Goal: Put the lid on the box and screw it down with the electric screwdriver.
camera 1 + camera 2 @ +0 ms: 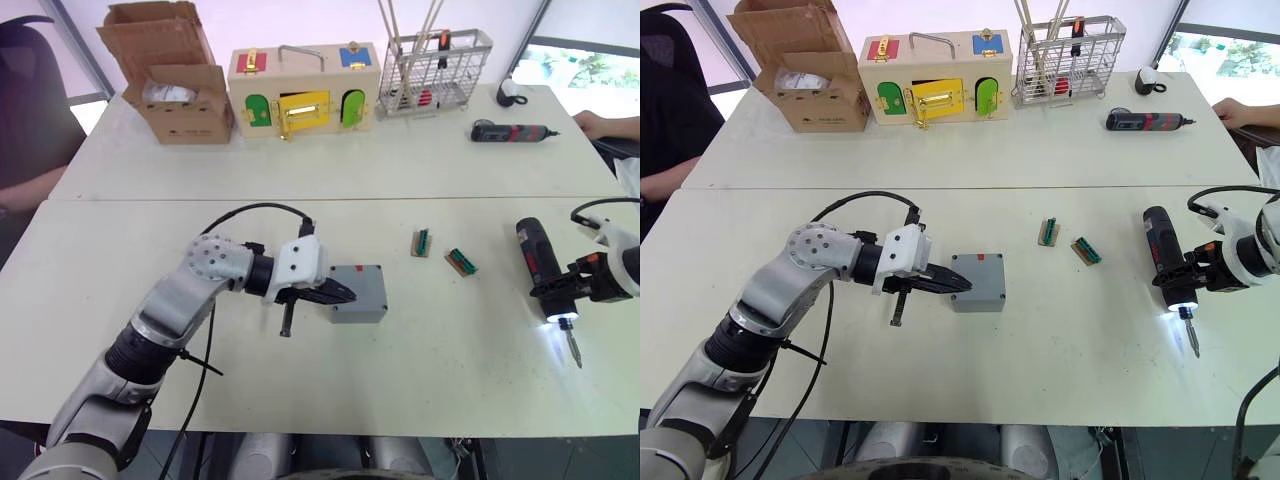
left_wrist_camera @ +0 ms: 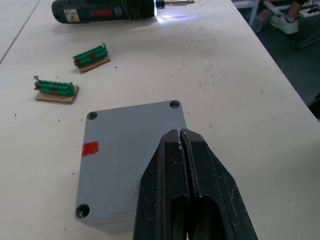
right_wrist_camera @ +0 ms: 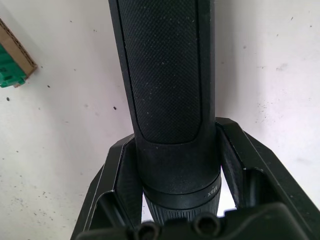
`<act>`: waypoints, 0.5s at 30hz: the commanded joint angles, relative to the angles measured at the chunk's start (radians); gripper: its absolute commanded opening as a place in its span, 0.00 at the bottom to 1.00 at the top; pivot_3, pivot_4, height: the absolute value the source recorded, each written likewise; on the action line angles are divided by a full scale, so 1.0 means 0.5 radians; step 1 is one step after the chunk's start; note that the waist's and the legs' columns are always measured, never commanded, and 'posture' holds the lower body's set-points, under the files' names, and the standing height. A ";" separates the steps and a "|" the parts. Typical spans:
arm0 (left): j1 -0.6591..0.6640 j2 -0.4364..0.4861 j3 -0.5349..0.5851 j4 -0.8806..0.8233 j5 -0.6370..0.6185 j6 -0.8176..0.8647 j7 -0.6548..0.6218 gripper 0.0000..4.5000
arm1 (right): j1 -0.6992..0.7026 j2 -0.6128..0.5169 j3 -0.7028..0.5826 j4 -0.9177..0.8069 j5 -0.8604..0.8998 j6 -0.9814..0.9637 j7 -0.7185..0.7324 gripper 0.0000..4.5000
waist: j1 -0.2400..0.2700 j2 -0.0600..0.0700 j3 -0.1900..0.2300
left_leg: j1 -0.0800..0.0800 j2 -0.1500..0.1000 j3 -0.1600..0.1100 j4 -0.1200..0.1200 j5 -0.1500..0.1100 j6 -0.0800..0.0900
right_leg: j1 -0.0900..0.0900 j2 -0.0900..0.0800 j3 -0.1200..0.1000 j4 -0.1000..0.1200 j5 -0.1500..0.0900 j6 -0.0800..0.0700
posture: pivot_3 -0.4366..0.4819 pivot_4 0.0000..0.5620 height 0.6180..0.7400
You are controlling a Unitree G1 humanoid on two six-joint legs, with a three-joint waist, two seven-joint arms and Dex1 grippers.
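Lid [image 2: 131, 159] is on the box [image 1: 360, 312], seated flush as far as I can see, corner screw holes visible, red mark on the lid's top face. Box sits mid-surface, roughly central between the left and right edges, about halfway from the front edge to the seam between the two surfaces [image 1: 430, 400]. My left claw [image 1: 345, 294] is closed with nothing in it, fingers [image 2: 172, 200] pressed together, tips over the lid; can't tell whether they touch it. My right claw [image 1: 1188, 279] is clamped on the electric screwdriver [image 1: 538, 262], gripping the body near the bit end, one finger each side. Screwdriver is near the right edge of the surface, well apart from the box, tip light on and throwing a white patch on the surface, bit [image 1: 573, 349] pointing toward the front edge. Can't tell if it is lifted or resting. Two green terminal blocks [image 1: 461, 262] on small brown backings lie between box and screwdriver, just beside each other, clear of both. On the far surface: cardboard box [image 1: 180, 100] at the far left, wooden box [image 1: 300, 95] with coloured doors next to it, wire rack [image 1: 435, 70] further right, smaller black-and-red screwdriver [image 1: 510, 131] lying toward the right edge. A person's hand [image 1: 590, 124] rests at the far right edge.
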 commanded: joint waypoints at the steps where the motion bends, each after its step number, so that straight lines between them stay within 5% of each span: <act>1: 0.006 0.012 0.056 -0.063 -0.036 0.009 0.018 0.00 | -0.037 0.018 -0.016 0.048 -0.113 -0.053 0.028 0.51 | -0.001 0.000 0.000 | 0.000 0.000 0.000 0.002 -0.001 0.001 | 0.001 0.000 0.000 0.001 0.000 0.000 | 0.48 0.27 1.00; 8: -0.011 0.022 0.068 -0.010 -0.024 -0.009 0.019 0.00 | 0.007 0.021 -0.057 -0.019 -0.214 -0.170 0.079 1.00 | 0.002 -0.002 -0.001 | 0.000 -0.001 -0.001 0.016 -0.002 0.003 | 0.009 0.000 0.000 0.002 0.004 0.006 | 0.48 0.27 1.00; 15: -0.039 0.049 0.116 0.092 -0.010 -0.015 0.026 0.00 | -0.065 0.042 -0.271 -0.035 -0.242 -0.244 -0.026 1.00 | -0.002 -0.002 -0.001 | 0.000 -0.002 0.000 0.014 -0.002 0.004 | 0.006 0.000 0.000 0.002 0.004 0.007 | 0.48 0.27 1.00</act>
